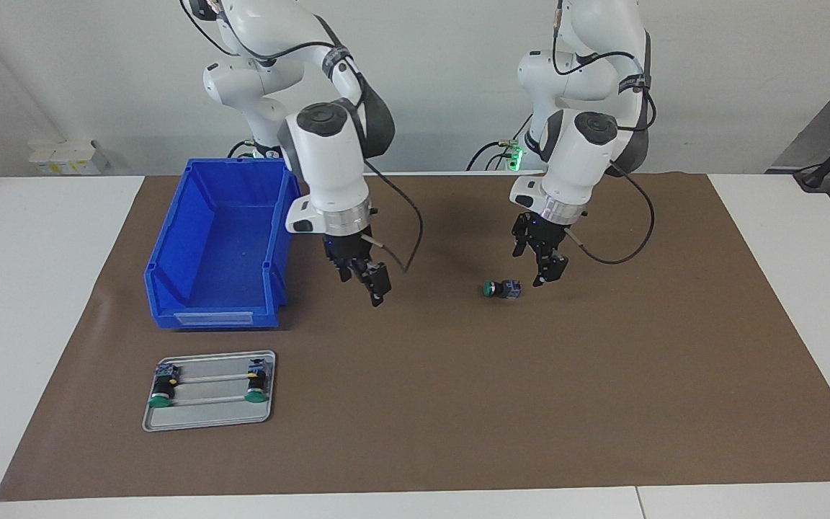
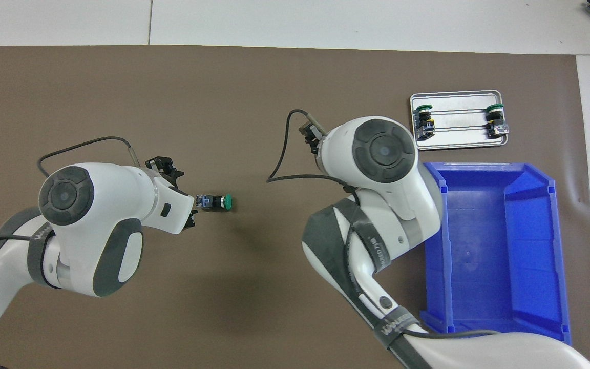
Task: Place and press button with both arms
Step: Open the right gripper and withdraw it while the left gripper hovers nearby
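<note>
Brown mat (image 1: 422, 404) covers the white counter (image 1: 33, 303), white wall (image 1: 444, 79) above. Blue bin (image 1: 220, 245) empty; metal tray (image 1: 210, 417) holds two buttons (image 1: 161, 393). Left end effector (image 1: 539, 261) spread apart; right end effector (image 1: 366, 277), fingers together.

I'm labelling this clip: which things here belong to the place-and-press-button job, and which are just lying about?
Job:
- button lying on its side on the mat
- left gripper, jaws open, just above and beside the button
- right gripper, raised beside the bin

Lying about:
- blue bin
- tray holding two more buttons
- brown mat
</note>
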Motion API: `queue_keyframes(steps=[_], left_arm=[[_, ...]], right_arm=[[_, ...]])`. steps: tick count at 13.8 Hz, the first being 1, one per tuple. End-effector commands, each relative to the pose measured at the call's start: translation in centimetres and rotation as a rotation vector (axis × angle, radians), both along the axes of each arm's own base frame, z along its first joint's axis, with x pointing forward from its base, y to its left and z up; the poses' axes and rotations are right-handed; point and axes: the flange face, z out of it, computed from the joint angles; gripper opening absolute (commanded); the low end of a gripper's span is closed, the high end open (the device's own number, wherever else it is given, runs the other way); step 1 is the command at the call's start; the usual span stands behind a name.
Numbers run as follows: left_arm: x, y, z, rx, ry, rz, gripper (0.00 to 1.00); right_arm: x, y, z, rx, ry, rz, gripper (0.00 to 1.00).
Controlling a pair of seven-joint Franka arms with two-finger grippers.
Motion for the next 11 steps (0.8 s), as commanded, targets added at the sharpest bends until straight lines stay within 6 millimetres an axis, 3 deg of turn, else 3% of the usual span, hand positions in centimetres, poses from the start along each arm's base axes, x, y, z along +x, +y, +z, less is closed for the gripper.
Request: queue_keyframes(steps=[1,4,6,8,11], left_arm=[[0.1,-1.9,-3.0,-0.005,-0.005,-0.036,0.92],[0.4,-4.0,-5.0,-0.001,0.022,-0.031,0.92],[0.4,-5.3,-5.8,0.002,0.032,-0.043,0.94],[0.4,-5.6,-7.0,0.01,0.052,-0.032,0.96],[-0.1,-6.3,-7.6,0.017,0.063,-0.041,0.97]], right_arm=[[0.9,-8.5,1.7,-0.065,-0.005,0.143,0.99],[0.7,-17.2,4.6,-0.105,0.018,0.228,0.99],[-0.4,-21.2,6.9,-0.125,0.045,0.29,0.99],[-2.2,-25.0,10.5,-0.135,0.074,0.336,0.99],[-4.9,-26.8,15.5,-0.145,0.12,0.415,0.99]])
